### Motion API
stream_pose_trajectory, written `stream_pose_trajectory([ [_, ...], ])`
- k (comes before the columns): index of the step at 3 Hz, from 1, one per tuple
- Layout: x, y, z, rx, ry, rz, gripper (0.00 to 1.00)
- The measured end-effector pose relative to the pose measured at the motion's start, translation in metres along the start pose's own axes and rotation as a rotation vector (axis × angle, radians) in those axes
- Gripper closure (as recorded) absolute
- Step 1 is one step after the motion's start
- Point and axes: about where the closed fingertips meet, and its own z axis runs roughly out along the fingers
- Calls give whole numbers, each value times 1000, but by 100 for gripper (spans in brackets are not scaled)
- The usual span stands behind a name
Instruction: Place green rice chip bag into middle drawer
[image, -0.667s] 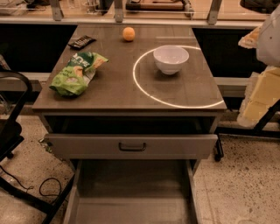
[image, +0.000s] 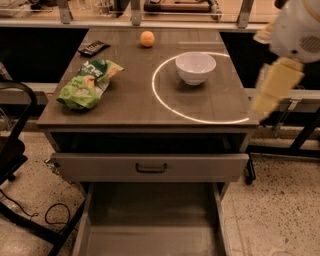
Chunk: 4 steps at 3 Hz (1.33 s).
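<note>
Zero contact so far w/ gripper (image: 276, 89) off tabletop's (image: 135, 107) rt edge, grip wide open, well apart from green rice chip bag (image: 87, 85) on left side; approach step, next needing reach past white bowl (image: 195, 67), grasp, then lowering into open middle drawer (image: 150, 217).

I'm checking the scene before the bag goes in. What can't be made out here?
Camera view:
middle drawer: front end cut off by the bottom edge.
drawer with the handle: inside hidden in shadow under the cabinet top.
gripper, at the right beside the cabinet top: the arm above it leaves the frame's top right corner.
green rice chip bag: lettering lost in its crumples.
</note>
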Motion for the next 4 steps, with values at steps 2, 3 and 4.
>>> stream_pose_trajectory([
  [2, -87, -107, 68, -36, -180, 239, 0],
  [3, -128, -131, 89, -40, -207, 374, 0],
  [4, -138, -132, 93, -51, -211, 430, 0],
])
